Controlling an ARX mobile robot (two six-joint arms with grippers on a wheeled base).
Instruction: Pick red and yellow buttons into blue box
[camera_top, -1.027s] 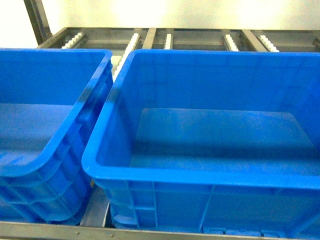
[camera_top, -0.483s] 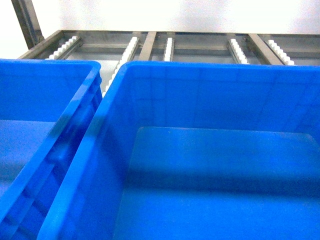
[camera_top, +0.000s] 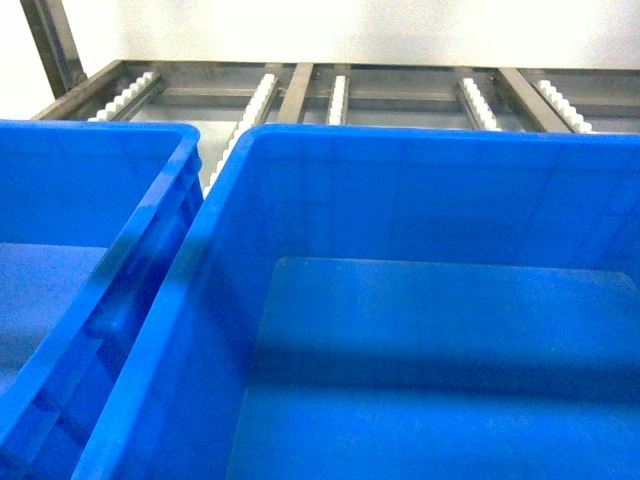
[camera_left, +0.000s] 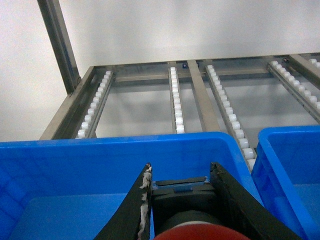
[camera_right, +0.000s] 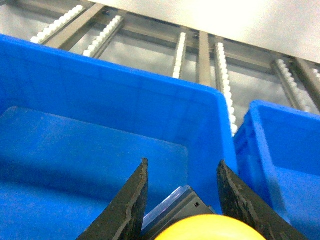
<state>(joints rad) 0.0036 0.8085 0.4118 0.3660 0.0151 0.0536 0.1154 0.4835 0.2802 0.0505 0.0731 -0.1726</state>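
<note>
In the left wrist view my left gripper (camera_left: 181, 167) is shut on the red button (camera_left: 200, 232). Its black body and clear contact block sit between the fingers, above the floor of a deep blue box (camera_left: 125, 142). The right wrist view shows my right gripper (camera_right: 182, 162) shut on the yellow button (camera_right: 205, 229), which hangs tilted over the floor of a blue box (camera_right: 125, 75). In the head view two deep blue boxes stand side by side, one at the left (camera_top: 100, 135) and one in the centre (camera_top: 400, 140). No gripper or button shows in that view.
The boxes rest on a metal rack of white roller rails (camera_top: 255, 105) with a grey wall behind. A slanted steel post (camera_left: 60, 45) rises at the rack's left rear. Another blue box (camera_right: 285, 150) stands to the right of the one under my right gripper.
The head view has moved closer to the boxes, so their near rims have dropped out of frame. In the last half second it has hardly shifted.
</note>
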